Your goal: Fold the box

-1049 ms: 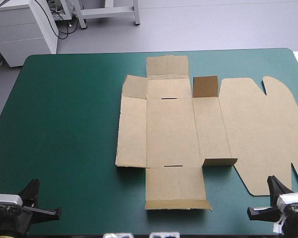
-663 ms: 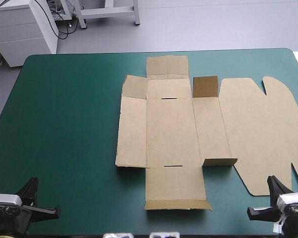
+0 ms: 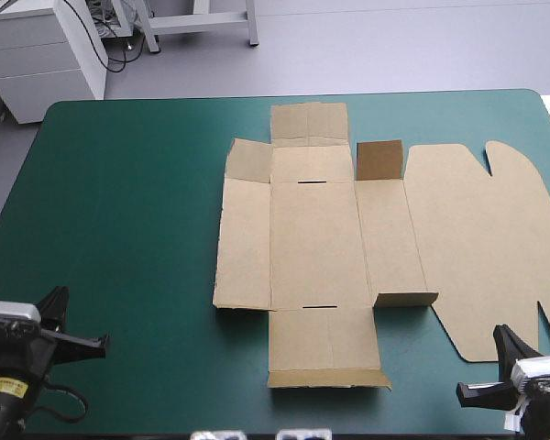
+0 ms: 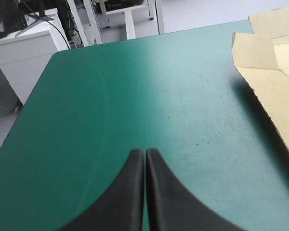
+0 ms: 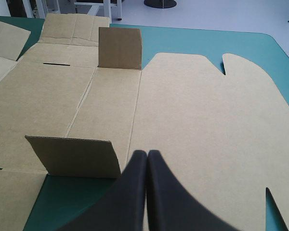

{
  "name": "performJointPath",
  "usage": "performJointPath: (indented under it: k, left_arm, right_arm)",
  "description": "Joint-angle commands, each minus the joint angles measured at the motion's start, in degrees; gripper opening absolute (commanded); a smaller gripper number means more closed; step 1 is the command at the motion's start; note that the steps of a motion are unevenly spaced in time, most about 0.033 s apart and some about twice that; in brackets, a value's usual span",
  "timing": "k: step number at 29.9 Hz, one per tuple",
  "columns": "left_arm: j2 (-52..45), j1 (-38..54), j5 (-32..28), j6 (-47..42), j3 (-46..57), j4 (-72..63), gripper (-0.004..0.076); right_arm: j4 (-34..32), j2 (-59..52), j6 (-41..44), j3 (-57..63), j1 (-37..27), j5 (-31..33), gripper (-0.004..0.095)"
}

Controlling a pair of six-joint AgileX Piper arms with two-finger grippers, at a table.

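Observation:
The brown box point(image 3: 348, 243) lies as a flat cut sheet across the middle and right of the teal-green table point(image 3: 119, 211). Two small flaps stand upright, one far point(image 3: 379, 159) and one near point(image 3: 405, 299). The wide lid panel point(image 3: 481, 243) spreads toward the table's right edge. My left gripper point(image 3: 99, 344) is shut at the near left corner, well apart from the box; in its wrist view the gripper point(image 4: 145, 153) points over bare cover with the box's edge point(image 4: 272, 72) off to one side. My right gripper point(image 3: 460, 391) is shut near the front right, and its wrist view shows the gripper point(image 5: 147, 154) just short of the lid panel point(image 5: 207, 120) and the near flap point(image 5: 74, 156).
Beyond the table's far left corner stands a white cabinet point(image 3: 37, 55), with a table leg frame point(image 3: 202, 23) further along. The left half of the cover is bare green.
The left arm has shifted slightly, its wrist rising a little and moving toward the far side. The box and the right arm have not moved.

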Motion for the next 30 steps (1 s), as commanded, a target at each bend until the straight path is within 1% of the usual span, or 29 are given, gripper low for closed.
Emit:
performJointPath:
  k: [1, 5, 10, 16, 21, 26, 30]
  left_arm:
    - [6.9, -0.2, -6.0, -0.2, -4.2, -1.6, -0.0008]
    - [14.7, -0.2, -8.0, -0.1, -7.2, -3.6, -0.0007]
    - [24.6, -0.2, -7.0, 0.5, -9.9, -5.5, -0.0006]
    - [36.1, -0.2, -4.7, 9.0, -12.2, -19.5, -0.0007]
    - [43.6, -0.2, -3.1, 15.5, -13.9, -29.8, -0.0007]
    - [50.7, -0.2, 0.8, 19.9, -15.3, -34.6, -0.0007]
    - [55.2, -0.2, 5.1, 20.0, -16.8, -38.5, -0.0007]
  right_arm:
    - [0.1, -1.0, -0.3, -1.3, 0.2, -4.5, -0.0019]
    - [0.1, -1.0, -0.3, -1.3, 0.2, -4.5, -0.0019]
    - [0.1, -1.0, -0.3, -1.3, 0.2, -4.5, -0.0019]
    - [0.1, -1.0, -0.3, -1.3, 0.2, -4.5, -0.0019]
    - [0.1, -1.0, -0.3, -1.3, 0.2, -4.5, -0.0019]
    - [0.1, -1.0, -0.3, -1.3, 0.2, -4.5, -0.0019]
    - [0.1, -1.0, -0.3, -1.3, 0.2, -4.5, -0.0019]
